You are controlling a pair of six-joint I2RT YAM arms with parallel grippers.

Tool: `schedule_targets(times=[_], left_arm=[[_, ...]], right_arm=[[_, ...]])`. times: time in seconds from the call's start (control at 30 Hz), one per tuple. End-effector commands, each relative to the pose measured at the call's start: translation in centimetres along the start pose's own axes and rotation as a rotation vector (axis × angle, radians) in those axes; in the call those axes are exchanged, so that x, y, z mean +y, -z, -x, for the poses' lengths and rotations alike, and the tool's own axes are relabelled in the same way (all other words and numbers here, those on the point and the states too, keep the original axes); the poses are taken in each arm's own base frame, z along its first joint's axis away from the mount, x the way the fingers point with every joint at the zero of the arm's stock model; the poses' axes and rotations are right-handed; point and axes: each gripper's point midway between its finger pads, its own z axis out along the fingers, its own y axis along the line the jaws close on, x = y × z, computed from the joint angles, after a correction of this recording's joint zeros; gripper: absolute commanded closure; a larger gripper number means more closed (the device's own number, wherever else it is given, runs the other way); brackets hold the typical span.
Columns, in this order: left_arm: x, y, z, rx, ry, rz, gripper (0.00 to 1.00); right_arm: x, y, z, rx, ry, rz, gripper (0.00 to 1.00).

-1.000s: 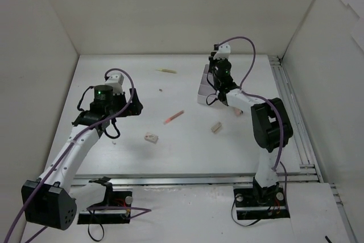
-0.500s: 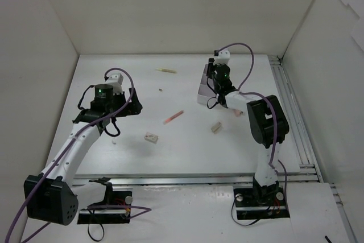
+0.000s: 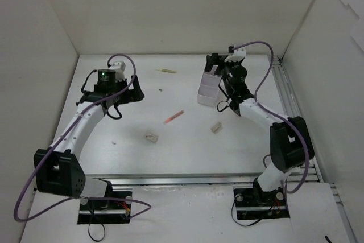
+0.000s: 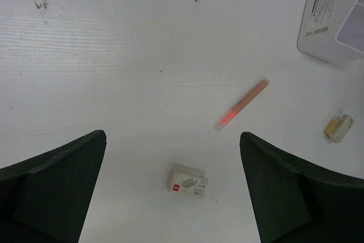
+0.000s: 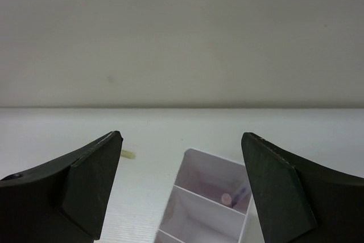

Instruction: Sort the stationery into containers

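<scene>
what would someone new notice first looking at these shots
Probably the red-orange pen, the one bright spot of colour, lying alone mid-table. Next comes the white divided box at the far right, with the right gripper open and empty right by it. The left gripper, also open, hangs over the table, looking down at the pen and a small beige block.

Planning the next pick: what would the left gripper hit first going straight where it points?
Likely the small pale block on the table, centred ahead of the open left gripper; the orange pen lies off-line. Depth unclear.
</scene>
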Motion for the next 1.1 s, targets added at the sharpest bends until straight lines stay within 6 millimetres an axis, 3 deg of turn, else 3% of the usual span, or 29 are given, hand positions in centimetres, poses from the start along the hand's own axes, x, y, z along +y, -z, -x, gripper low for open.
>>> schedule_targets(times=[0.0, 0.03, 0.07, 0.1, 0.2, 0.23, 0.27, 0.3, 0.33, 0.37, 0.47, 0.53, 0.57, 0.83, 0.97, 1.07], left_arm=[[-1.0, -1.3, 4.5, -0.028, -0.016, -0.046, 0.00], [-1.1, -1.9, 4.7, 0.000, -0.009, -0.045, 0.00], [-1.1, -3.3, 5.5, 0.045, -0.018, -0.039, 0.00], [-1.3, -3.9, 6.3, 0.054, -0.030, -0.046, 0.00], [-1.4, -7.3, 8.8, 0.057, -0.067, -0.054, 0.00], [-2.7, -7.2, 11.4, 0.005, -0.081, -0.073, 0.00], [-1.8, -9.7, 9.7, 0.093, -0.055, -0.052, 0.00], [-2.1, -10.5, 10.2, 0.100, -0.052, -0.069, 0.00], [-3.0, -10.4, 12.7, 0.049, -0.057, -0.087, 0.00], [-3.1, -12.5, 11.8, 0.084, -0.040, -0.083, 0.00], [-3.2, -15.1, 13.5, 0.043, -0.002, -0.059, 0.00], [-3.9, -15.7, 15.3, -0.015, 0.019, -0.049, 0.00], [-3.6, -17.1, 15.1, -0.015, 0.046, -0.045, 0.00], [-1.1, -22.1, 17.0, -0.170, 0.327, 0.139, 0.00], [-2.7, -23.7, 18.0, -0.263, 0.283, 0.153, 0.00], [-4.8, -24.6, 19.3, -0.315, 0.207, 0.018, 0.00]], right_arm=[[1.8, 2.6, 5.0, -0.123, -0.063, 0.102, 0.14], [1.8, 3.7, 6.2, -0.140, -0.067, 0.110, 0.02], [2.0, 4.5, 5.2, -0.112, -0.067, 0.121, 0.02], [1.7, 5.5, 5.9, -0.111, -0.068, 0.115, 0.02], [0.4, 7.2, 5.6, -0.085, -0.080, 0.050, 0.02], [0.1, 7.6, 5.6, -0.084, -0.093, 0.028, 0.02], [-0.7, 8.0, 5.1, -0.075, -0.110, -0.021, 0.02], [-0.8, 8.5, 5.6, -0.086, -0.123, -0.027, 0.02], [-0.9, 8.7, 5.5, -0.085, -0.120, -0.029, 0.02], [-0.8, 9.1, 5.5, -0.078, -0.113, -0.018, 0.02], [-1.0, 9.4, 5.1, -0.039, -0.071, -0.035, 0.02], [-1.1, 9.5, 4.9, -0.027, -0.057, -0.046, 0.02], [-1.3, 9.6, 4.7, -0.018, -0.056, -0.054, 0.02], [-1.6, 10.1, 3.6, 0.027, -0.059, -0.067, 0.02], [-1.6, 10.2, 2.9, 0.054, -0.057, -0.068, 0.02], [-1.6, 10.3, 2.5, 0.073, -0.051, -0.063, 0.02]])
